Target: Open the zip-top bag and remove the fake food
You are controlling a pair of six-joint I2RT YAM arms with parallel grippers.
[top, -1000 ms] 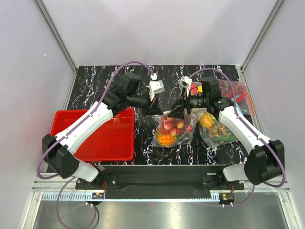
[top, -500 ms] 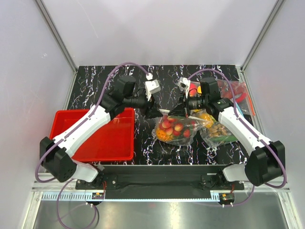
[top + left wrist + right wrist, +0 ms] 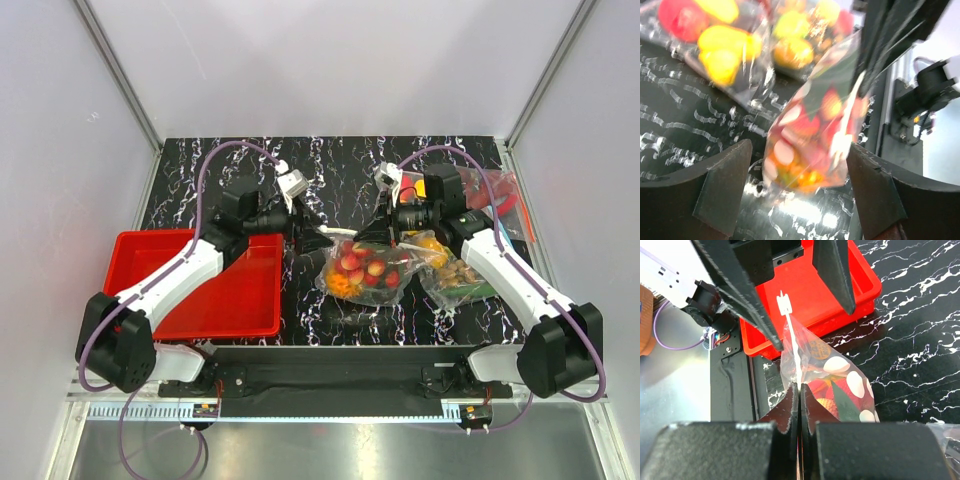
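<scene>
Pinching the top edge of the zip-top bag (image 3: 378, 290) with the right gripper (image 3: 388, 234), jaws pressed flat together on the white closure strip in the right wrist view. Holding that edge up, with the rest of the crinkly clear plastic sagging toward the black marbled table (image 3: 340, 180) between the 2 arms, roughly at the table's middle. Visible through the film as the fake food (image 3: 352, 266): red-yellow round fruits and an orange piece, beside a patch of white round dots. Standing wide open at the left gripper (image 3: 318, 238), just left of the bag's held edge, gripping nothing. In the left wrist view, 2 dark fingers (image 3: 715, 192) either side of the blurred bag; cannot tell there whether touching the plastic. On the table's left side, under the left arm, a red bin (image 3: 215, 290). Right of the held bag, a clear bag of yellow and brown pieces (image 3: 455, 272), and farther back a clear bag with red pieces (image 3: 492, 195).
</scene>
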